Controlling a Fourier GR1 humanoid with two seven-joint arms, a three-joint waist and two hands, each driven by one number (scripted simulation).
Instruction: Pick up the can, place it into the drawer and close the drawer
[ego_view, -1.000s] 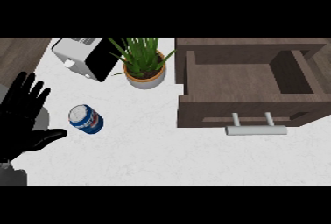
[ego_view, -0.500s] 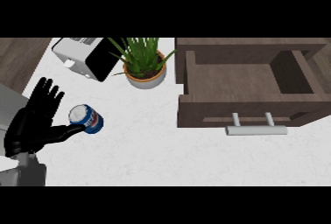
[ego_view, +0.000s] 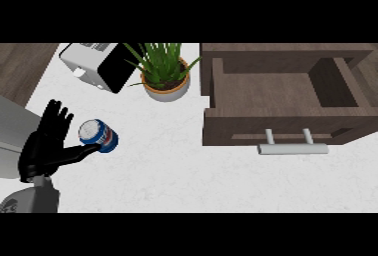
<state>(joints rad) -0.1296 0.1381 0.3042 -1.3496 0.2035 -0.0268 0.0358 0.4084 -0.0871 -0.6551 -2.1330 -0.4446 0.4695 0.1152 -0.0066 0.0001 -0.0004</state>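
Now, black fingers (ego_view: 57, 116) of the left hand (ego_view: 46, 150) spread wide and straight, gripping nothing, just beside the can (ego_view: 98, 135): a blue cylinder, pale round top, label unreadable, on the white speckled tabletop (ego_view: 177, 170). Well right, the dark wooden drawer (ego_view: 280, 95) gapes open, silver bar handle (ego_view: 293, 148).

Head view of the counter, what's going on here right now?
The left robot hand is at the view's left, open with its fingers straight, right beside the blue can on the white counter. It has not closed round the can. The wooden drawer at the right is pulled open, and the can is not yet in it. A potted plant and a toaster sit at the back. The right robot hand is out of view.
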